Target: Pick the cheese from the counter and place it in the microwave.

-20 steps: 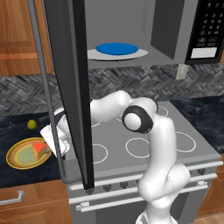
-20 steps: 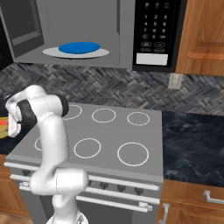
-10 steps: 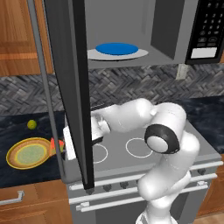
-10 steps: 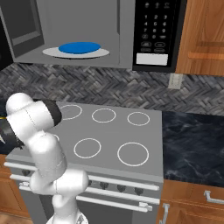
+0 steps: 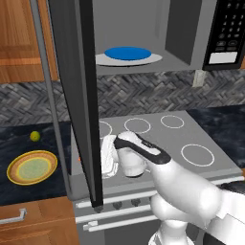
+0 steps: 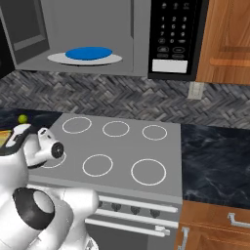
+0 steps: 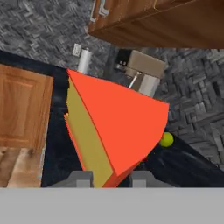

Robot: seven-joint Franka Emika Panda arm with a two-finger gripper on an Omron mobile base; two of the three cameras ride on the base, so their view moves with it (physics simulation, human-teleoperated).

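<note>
**Cheese wedge held in the jaws, beside the stove's left edge**

Item: small cheese wedge [image 7: 118,135], flat red-orange top face, tan-yellow side face, sharp point turned up in the hand view. It sits between the two dark fingertips [image 7: 78,178], one at each lower side, so the jaws of the gripper [image 7: 109,179] are closed on the cheese wedge and it is lifted clear of the surface beneath. In the left base view a sliver of orange [image 5: 79,158] shows just behind the open door's lower edge, level with the stove's left rim.

Edges and clearance: the large grey microwave [image 5: 191,33] hangs above the stove with its dark door [image 5: 79,95] swung wide open, edge-on to the left base camera. The door's long metal handle [image 5: 48,95] stands near the wedge. Inside, the white turntable with blue disc [image 5: 128,55] lies bare, with open cavity above it. The black keypad panel [image 6: 171,36] is at the cavity's right.

Surface and room: dark black-blue marbled stone worktop [image 5: 19,143] lies left of the grey stovetop with white rings [image 6: 122,146] and resumes on its right. On the left stretch rest a round yellow-and-orange plate [image 5: 31,167] and, apart from it, a tiny yellow-green ball [image 5: 34,136]. Grey herringbone tile backs the wall; wooden cabinets flank the microwave and sit below the worktop.
</note>
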